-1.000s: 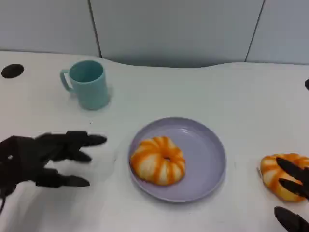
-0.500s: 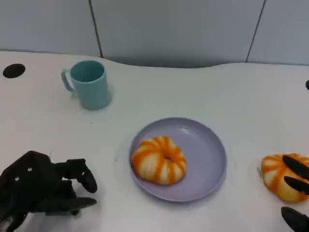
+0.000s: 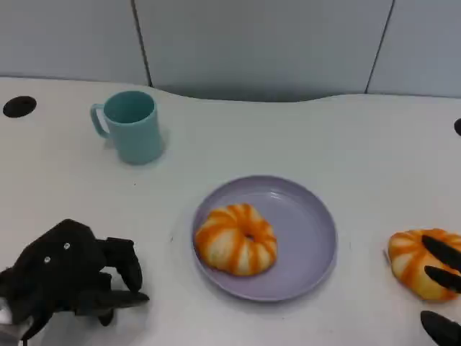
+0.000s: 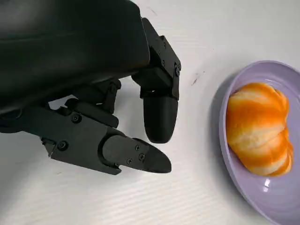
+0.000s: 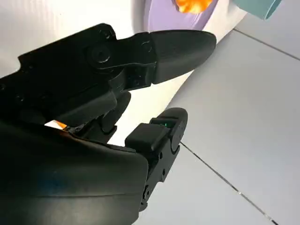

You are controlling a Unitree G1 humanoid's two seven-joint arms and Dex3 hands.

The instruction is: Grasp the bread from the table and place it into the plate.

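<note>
An orange-striped ring-shaped bread (image 3: 236,238) lies on the left half of the lilac plate (image 3: 310,223) at the table's middle; the left wrist view shows this bread (image 4: 258,129) on the plate (image 4: 248,197) too. A second striped bread (image 3: 412,263) rests on the table at the right edge. My right hand (image 3: 443,277) reaches over it with fingers spread, two on top and one below; a grip is not evident. A sliver of orange (image 5: 57,124) shows beneath the right hand (image 5: 93,117). My left hand (image 3: 68,277) sits at the lower left, fingers curled in, holding nothing.
A teal cup (image 3: 132,126) stands at the back left, handle to the left. Dark round holes (image 3: 19,106) mark the table's far left and right edges. A grey panelled wall runs behind the table. Bare white tabletop lies between my left hand and the plate.
My left hand has drawn back from beside the plate toward the near edge and curled its spread fingers in. The right hand and both breads have stayed put.
</note>
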